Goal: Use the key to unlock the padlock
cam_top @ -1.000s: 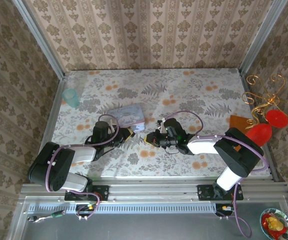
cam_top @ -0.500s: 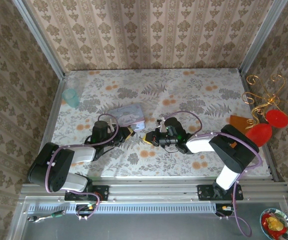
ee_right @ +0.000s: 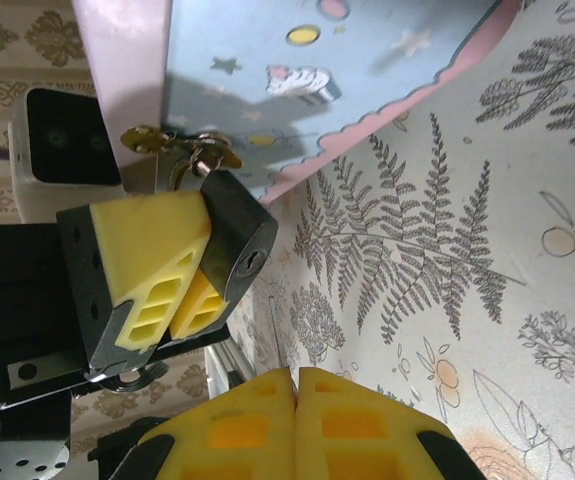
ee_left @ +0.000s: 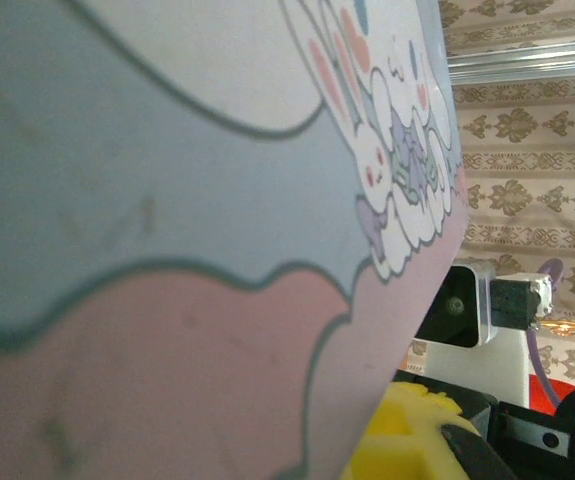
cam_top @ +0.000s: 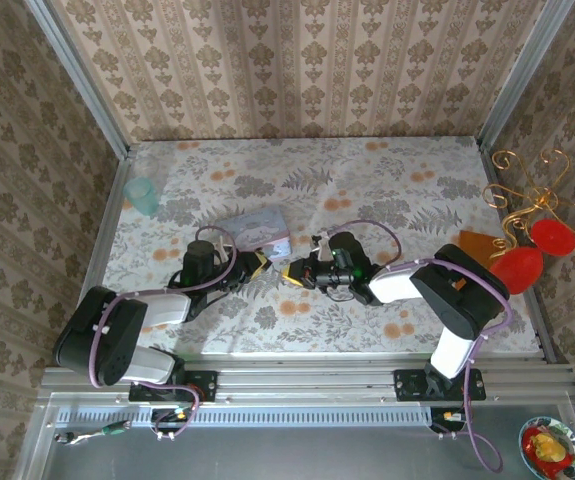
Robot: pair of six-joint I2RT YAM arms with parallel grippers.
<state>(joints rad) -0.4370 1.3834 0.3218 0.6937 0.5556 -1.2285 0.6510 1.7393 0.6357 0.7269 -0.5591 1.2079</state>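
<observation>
Right wrist view: small black padlock (ee_right: 237, 235) with silvery shackle, left of centre, at the brass hasp (ee_right: 152, 138) of the pastel printed plastic box (ee_right: 367, 90), body clamped by the left gripper (ee_right: 202, 270); right gripper (ee_right: 297, 390), bottom centre, pads pressed together

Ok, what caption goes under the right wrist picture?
Left jaws pinch the black padlock by the pastel box, keyhole facing the shut right jaws.
</observation>
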